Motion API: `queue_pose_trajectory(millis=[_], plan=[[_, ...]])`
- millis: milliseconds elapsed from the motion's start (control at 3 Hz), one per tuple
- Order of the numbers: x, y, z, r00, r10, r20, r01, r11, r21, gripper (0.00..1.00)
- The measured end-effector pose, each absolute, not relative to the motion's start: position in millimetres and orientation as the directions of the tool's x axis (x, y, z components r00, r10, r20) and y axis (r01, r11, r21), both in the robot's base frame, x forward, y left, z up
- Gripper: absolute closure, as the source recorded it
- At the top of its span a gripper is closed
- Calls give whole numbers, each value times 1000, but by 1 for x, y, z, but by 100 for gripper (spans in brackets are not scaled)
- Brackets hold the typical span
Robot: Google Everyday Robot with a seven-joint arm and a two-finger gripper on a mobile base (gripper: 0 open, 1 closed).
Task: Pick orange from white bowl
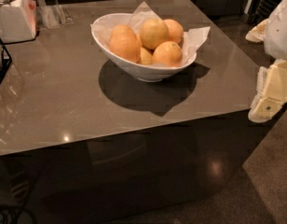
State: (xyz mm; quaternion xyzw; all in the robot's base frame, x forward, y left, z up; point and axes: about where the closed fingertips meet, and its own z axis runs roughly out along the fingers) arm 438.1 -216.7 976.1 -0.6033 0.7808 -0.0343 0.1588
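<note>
The white bowl (134, 66) stands on the brown table, towards its back middle, lined with crumpled white paper (194, 36). Several yellowish-orange fruits lie heaped in it. The orange (153, 33) is round and sits on top at the centre of the heap. A deeper-orange oval fruit (124, 43) lies left of it and a smaller yellower fruit (144, 56) sits low between them. My gripper (269, 94) is at the right edge of the view, beyond the table's right side, well apart from the bowl and above its rim height. It holds nothing that I can see.
A white boxy container (15, 20) and a clear stand (52, 10) are at the table's back left. A black wire object (0, 62) pokes in at the left edge. The table's front edge (134, 129) runs across the middle, with dark floor below and to the right.
</note>
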Motion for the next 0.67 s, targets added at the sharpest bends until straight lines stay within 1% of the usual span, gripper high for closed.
queue_pose_trajectory(millis=[667], plan=[[448,-209,984,-197,-955,-223,-932,253,-259,0]])
